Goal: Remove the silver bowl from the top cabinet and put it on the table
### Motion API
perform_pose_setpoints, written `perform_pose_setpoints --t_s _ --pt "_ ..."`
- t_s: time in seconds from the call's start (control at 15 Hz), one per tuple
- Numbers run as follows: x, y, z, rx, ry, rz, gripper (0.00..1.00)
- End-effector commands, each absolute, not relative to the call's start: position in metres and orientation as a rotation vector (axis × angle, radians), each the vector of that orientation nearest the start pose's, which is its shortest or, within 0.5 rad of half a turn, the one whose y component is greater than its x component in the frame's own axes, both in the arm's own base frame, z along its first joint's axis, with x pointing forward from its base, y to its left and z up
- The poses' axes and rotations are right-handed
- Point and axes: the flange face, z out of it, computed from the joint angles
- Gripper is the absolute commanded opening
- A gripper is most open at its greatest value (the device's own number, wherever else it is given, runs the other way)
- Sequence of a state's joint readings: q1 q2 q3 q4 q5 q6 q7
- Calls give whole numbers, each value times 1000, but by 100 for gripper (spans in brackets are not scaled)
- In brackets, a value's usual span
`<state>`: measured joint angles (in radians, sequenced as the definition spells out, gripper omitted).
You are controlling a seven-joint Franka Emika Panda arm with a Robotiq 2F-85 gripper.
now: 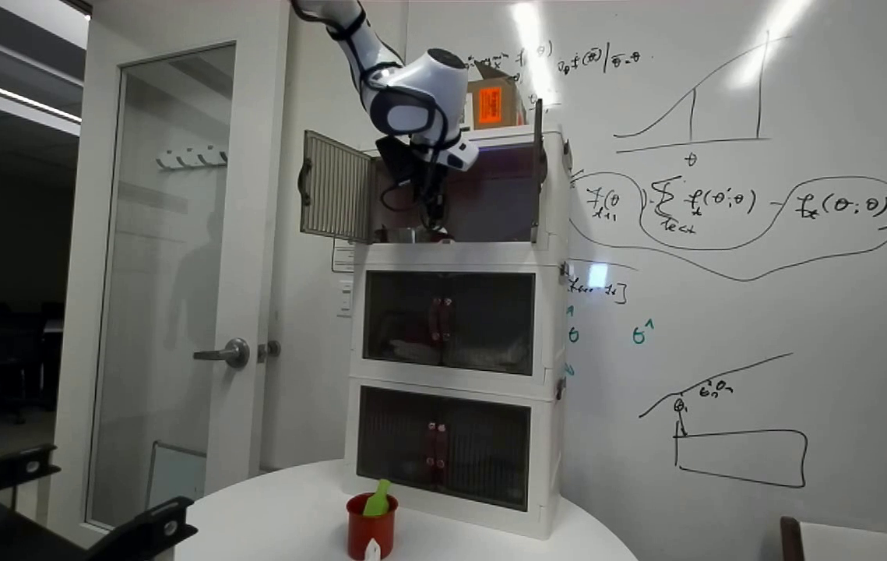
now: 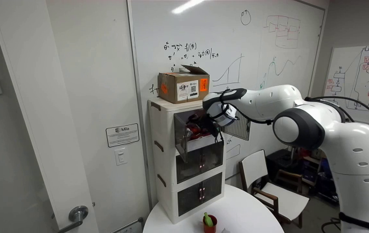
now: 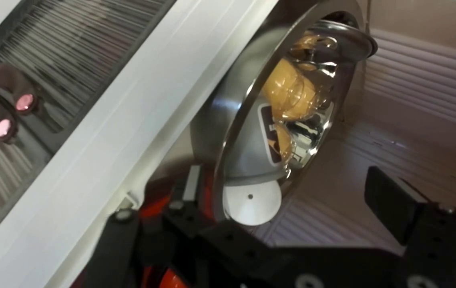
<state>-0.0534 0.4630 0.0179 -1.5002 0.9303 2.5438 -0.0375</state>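
Observation:
The silver bowl [image 3: 219, 104] lies inside the open top cabinet [image 1: 490, 183], close to its front edge. In the wrist view it holds a grey labelled piece, yellowish shapes and a white round piece. A sliver of the bowl [image 1: 406, 234] shows in an exterior view. My gripper [image 3: 286, 180] is open, fingers wide apart. One finger is beside the bowl's outer wall; the other is off over the cabinet floor. I cannot tell whether anything touches. In an exterior view the gripper [image 1: 434, 214] points down into the compartment. The round white table [image 1: 279, 514] stands below.
Both top doors stand open, the left one [image 1: 338, 187] swung out and the right one [image 1: 538, 171] edge-on. Red items [image 2: 197, 131] lie beside the bowl. A cardboard box [image 2: 184, 85] sits on top. A red cup [image 1: 371, 526] with a green piece stands on the table.

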Motion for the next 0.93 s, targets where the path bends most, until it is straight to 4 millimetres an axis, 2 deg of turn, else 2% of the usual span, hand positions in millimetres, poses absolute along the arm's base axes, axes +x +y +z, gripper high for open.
perform_pose_setpoints --t_s 0.0,0.6,0.67,0.73,0.87 --pt "754 -30 462 -2228 693 -646 100" --pt "778 -22 448 -2247 686 -607 100" --pt "779 -22 446 -2248 685 -601 97" --pt "780 -21 445 -2254 684 -593 73" --pt "782 -21 443 -2257 685 -573 71"
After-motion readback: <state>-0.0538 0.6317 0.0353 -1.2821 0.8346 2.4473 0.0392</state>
